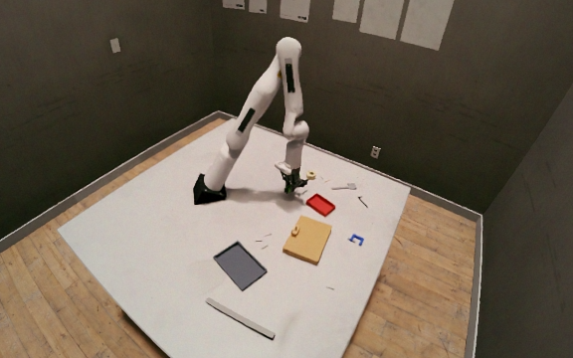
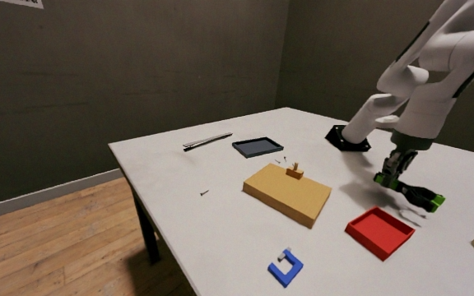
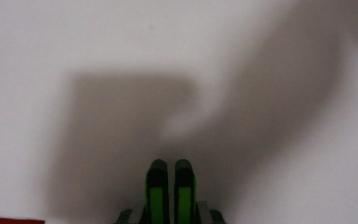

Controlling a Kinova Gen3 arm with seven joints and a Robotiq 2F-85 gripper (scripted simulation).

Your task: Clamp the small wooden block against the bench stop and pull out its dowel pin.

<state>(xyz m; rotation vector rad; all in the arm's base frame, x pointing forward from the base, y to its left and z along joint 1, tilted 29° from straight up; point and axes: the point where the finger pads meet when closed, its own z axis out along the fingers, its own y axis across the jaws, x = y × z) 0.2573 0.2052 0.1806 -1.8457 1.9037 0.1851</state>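
Observation:
My gripper (image 1: 289, 189) (image 2: 389, 178) hangs low over the table, left of the red tray in the top view. It is shut and empty. The green fingertips stand close together in the wrist view, and the jaws reach out to the right in the exterior view. The bench board (image 1: 311, 246) (image 2: 280, 193) lies flat. The small wooden block (image 2: 294, 173) is at its edge, with the dowel pin (image 2: 296, 166) upright in it. The stop and any gap beside the block cannot be made out.
A red tray (image 1: 320, 205) (image 2: 381, 232) lies between gripper and board. A dark tray (image 1: 240, 266) (image 2: 258, 148), a long bar (image 1: 240, 318), a blue C-shaped piece (image 1: 361, 240) (image 2: 287, 275), a tape roll (image 1: 311, 175), a grey tool (image 1: 350, 186) and loose screws (image 2: 204, 192) lie about.

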